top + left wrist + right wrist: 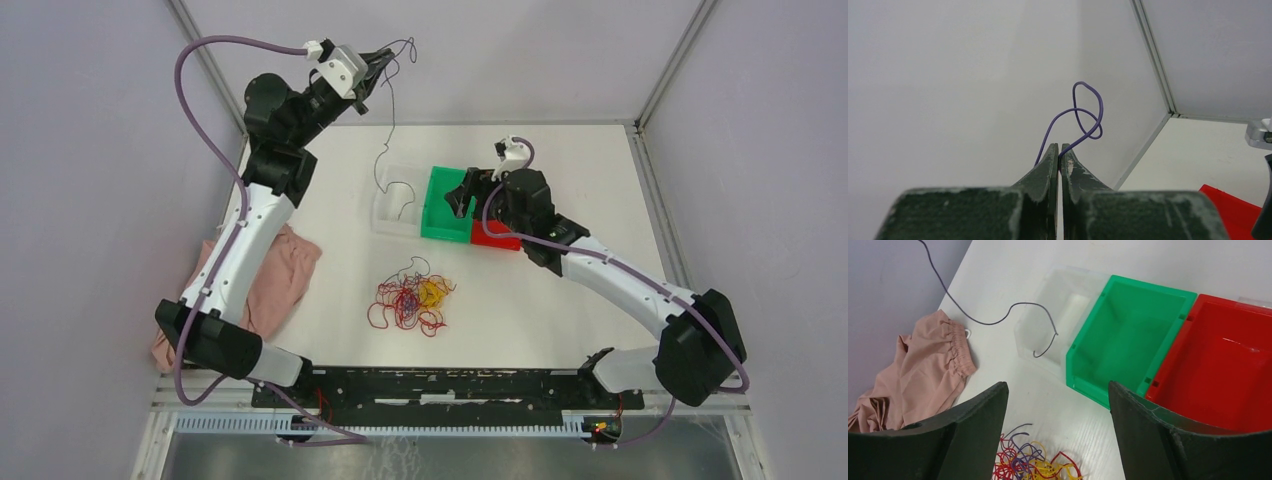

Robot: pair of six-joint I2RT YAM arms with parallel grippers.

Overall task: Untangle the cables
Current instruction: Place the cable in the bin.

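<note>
Top view, left arm: I have the left gripper (375,68) raised high just left of centre, clamped on one thin dark blue-purple wire strand (392,110) whose tail hangs down toward the clear plastic bin (383,218).
Top view, pile: the tangle of red, yellow and dark curly cables (412,300) lies on the white table (560,300) in front of the bins, apart from the lifted strand.
Top view, right arm: the right gripper (462,195) hovers over the green plastic bin (432,210), beside the red plastic bin (492,240). A crumpled pink cloth (285,275) lies at the left.
Left wrist view: the jaws are pressed together on the strand, and a short loop pokes past the tips.
Right wrist view: the fingers are spread wide and hold nothing. The strand's hooked end dangles at the clear bin; I cannot tell whether it touches.
Step, my judgement: delivering the separated strand into the clear bin.
Doing it well: I would centre the left gripper above that bin, descend slowly so the springy tail coils inside the walls, and release only then, with the right arm kept away.
</note>
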